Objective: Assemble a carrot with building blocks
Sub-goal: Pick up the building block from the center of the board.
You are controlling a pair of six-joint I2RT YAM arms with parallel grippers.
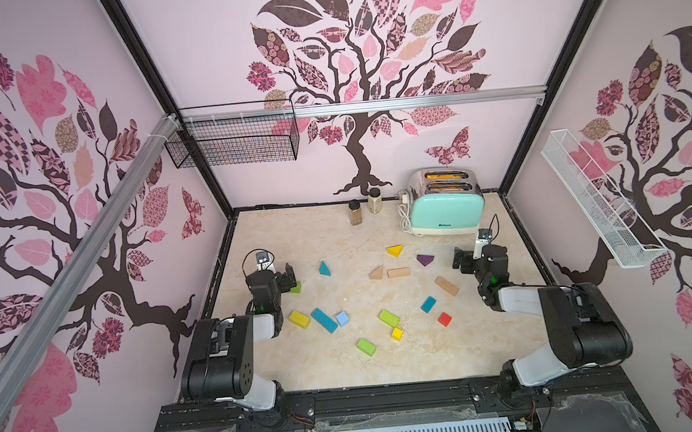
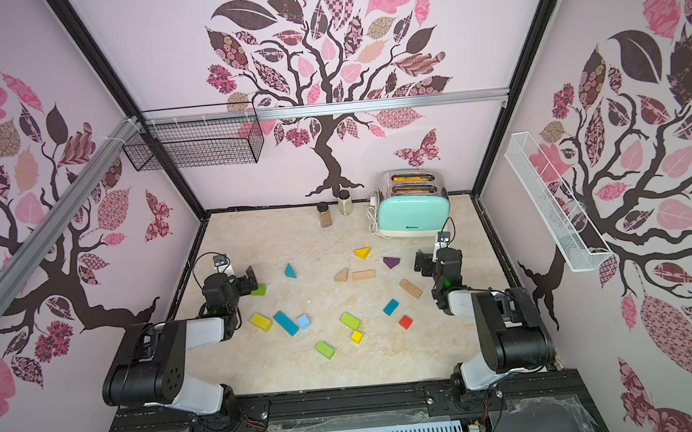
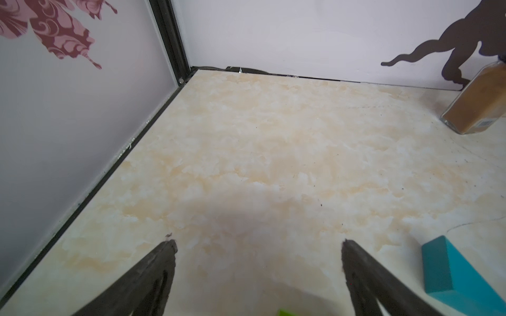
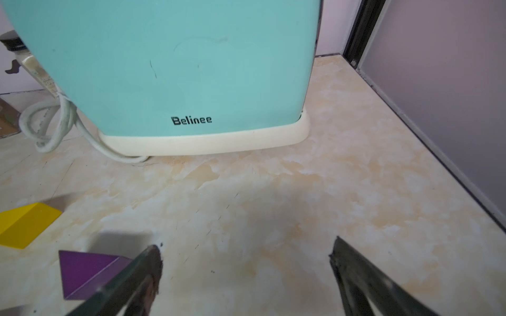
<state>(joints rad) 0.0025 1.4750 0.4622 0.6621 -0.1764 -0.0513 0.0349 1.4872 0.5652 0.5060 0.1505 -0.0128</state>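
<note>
- My left end effector (image 3: 258,245) is hovering released, grasping nothing, at the left of the surface (image 1: 296,237).
- My right end effector (image 4: 246,247) is hovering released, just before the toaster (image 1: 446,212).
- The building blocks (image 1: 389,318) are lying scattered mid-surface, between both.

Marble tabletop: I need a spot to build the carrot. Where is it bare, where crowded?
Bare: the near strip before the nearest green wooden brick; the far left corner beside the brown-filled spice jar. Crowded: the middle, strewn with wooden blocks.
</note>
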